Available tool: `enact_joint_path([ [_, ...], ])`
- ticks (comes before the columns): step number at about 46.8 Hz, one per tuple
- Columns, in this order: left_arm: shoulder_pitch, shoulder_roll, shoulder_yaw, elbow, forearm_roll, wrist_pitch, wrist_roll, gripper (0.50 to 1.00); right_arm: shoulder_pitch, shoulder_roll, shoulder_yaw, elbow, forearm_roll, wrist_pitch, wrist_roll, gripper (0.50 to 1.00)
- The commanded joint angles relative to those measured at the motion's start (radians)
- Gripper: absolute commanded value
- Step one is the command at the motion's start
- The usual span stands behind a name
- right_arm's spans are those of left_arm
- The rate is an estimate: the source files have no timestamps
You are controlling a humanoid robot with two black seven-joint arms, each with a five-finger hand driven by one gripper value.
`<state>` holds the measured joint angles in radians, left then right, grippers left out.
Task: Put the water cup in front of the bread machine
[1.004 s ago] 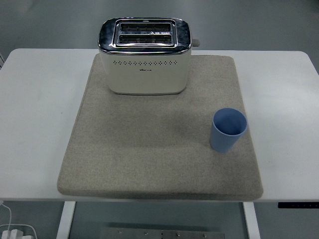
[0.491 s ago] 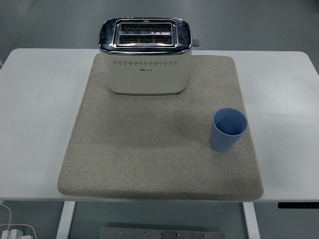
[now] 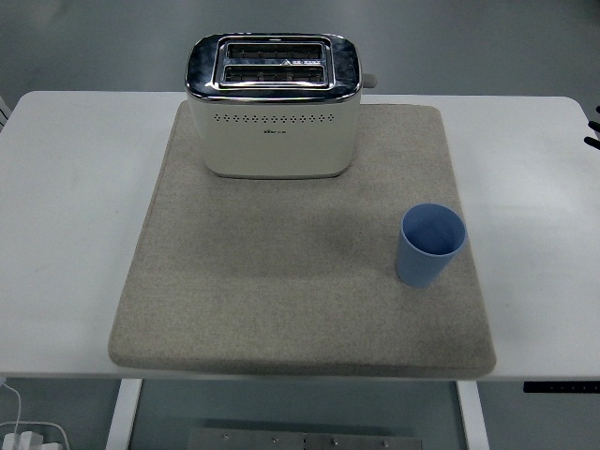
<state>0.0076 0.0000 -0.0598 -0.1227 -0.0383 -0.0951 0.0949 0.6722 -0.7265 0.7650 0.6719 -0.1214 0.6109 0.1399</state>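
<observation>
At right edge, right hand (image 3: 593, 128) barely in view, grip unclear, blue cup (image 3: 430, 246) well left and nearer, upright, mouth up, toaster (image 3: 273, 105) far left, tan mat (image 3: 300, 281), tabletop (image 3: 75, 216)

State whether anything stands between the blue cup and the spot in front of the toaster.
Nothing visible does. The blue cup stands upright near the mat's right edge; the mat before the toaster is bare.

A mat (image 3: 281, 272) lies on the table (image 3: 66, 216). The toaster (image 3: 272, 103) stands at the mat's far edge; the cup (image 3: 429, 246) stands upright near its right edge.
</observation>
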Motion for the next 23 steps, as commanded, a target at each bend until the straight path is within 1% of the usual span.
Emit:
enact_joint_path([
  [1, 0.000, 0.000, 0.000, 0.000, 0.000, 0.000, 0.000, 1.000, 0.024, -0.002, -0.003, -0.035, 0.003, 0.000, 0.001, 0.936],
  [5, 0.000, 0.000, 0.000, 0.000, 0.000, 0.000, 0.000, 1.000, 0.065, 0.002, -0.003, -0.080, 0.005, 0.000, 0.009, 0.934],
  [11, 0.000, 0.000, 0.000, 0.000, 0.000, 0.000, -0.001, 1.000, 0.154, 0.021, -0.016, -0.138, 0.000, 0.000, 0.009, 0.936],
  [23, 0.000, 0.000, 0.000, 0.000, 0.000, 0.000, 0.000, 1.000, 0.306, 0.127, -0.027, -0.287, -0.003, 0.000, 0.009, 0.936],
])
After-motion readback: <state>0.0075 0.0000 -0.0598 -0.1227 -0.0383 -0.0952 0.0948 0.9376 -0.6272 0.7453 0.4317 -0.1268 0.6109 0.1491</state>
